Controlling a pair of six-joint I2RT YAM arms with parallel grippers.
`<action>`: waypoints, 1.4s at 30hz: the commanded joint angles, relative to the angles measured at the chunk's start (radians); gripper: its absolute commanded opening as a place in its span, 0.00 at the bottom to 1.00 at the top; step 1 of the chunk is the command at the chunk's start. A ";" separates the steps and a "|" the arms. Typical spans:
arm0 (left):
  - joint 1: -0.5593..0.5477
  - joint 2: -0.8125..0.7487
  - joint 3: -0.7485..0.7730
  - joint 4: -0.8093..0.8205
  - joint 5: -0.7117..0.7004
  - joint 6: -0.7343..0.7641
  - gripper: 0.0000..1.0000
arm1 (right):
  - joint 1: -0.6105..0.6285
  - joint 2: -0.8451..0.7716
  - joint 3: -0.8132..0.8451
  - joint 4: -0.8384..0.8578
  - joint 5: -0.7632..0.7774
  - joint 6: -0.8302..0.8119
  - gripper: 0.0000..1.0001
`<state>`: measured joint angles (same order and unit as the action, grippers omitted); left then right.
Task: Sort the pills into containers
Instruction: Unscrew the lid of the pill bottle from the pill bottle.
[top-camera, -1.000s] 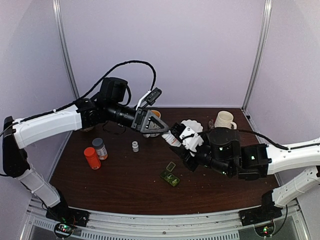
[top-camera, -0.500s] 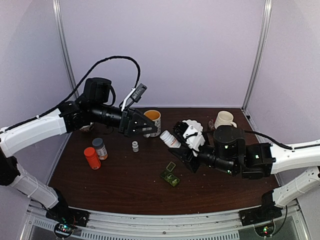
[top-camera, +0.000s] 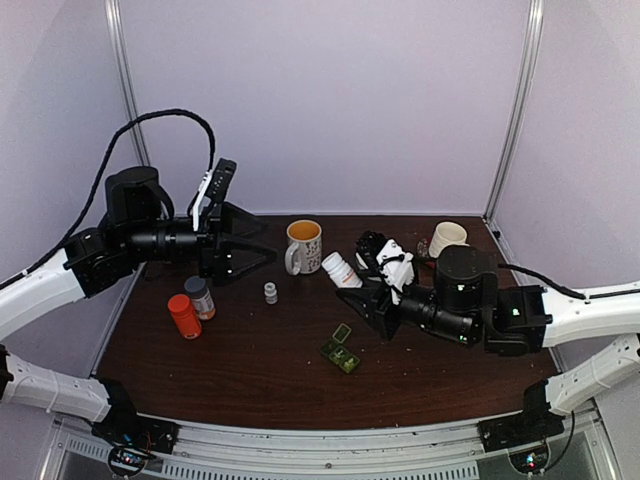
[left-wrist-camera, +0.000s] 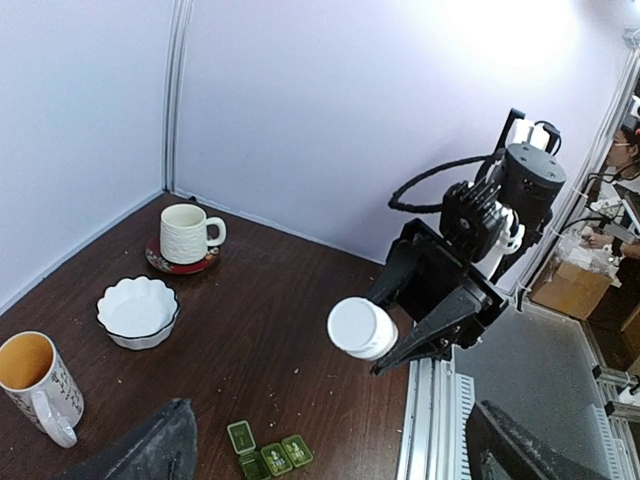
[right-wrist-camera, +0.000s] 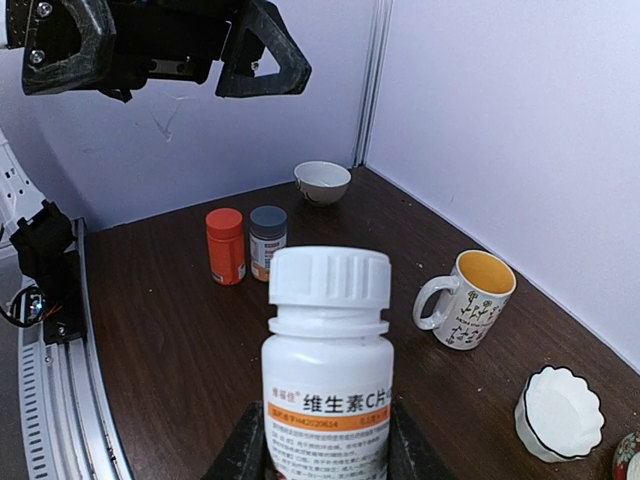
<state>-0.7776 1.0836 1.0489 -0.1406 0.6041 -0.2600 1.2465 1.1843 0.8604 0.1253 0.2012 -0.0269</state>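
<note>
My dark tabletop: orange bottle and grey-capped bottle near left edge, pill box mid, floral mug at back edge, white mug back-right corner.

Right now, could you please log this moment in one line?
left gripper: open, empty | right gripper: shut on capped white plastic pill bottle | dark-green rectangular pill box: untouched

Dark-green pill box, white bottle with orange label band, orange bottle, patterned mug yellow inside, dark brown table
</note>
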 joint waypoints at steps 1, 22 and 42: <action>0.008 -0.027 -0.033 0.169 -0.013 -0.029 0.98 | -0.013 -0.019 -0.011 0.063 -0.092 0.015 0.00; 0.008 -0.084 -0.204 0.428 0.233 0.237 0.98 | -0.115 -0.058 0.034 -0.036 -0.509 0.152 0.00; 0.008 0.155 0.070 -0.116 0.468 0.950 0.79 | -0.154 0.124 0.204 -0.128 -0.860 0.178 0.00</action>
<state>-0.7757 1.2160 1.0592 -0.1280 1.0153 0.5617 1.0988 1.2743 1.0245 -0.0071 -0.5842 0.1242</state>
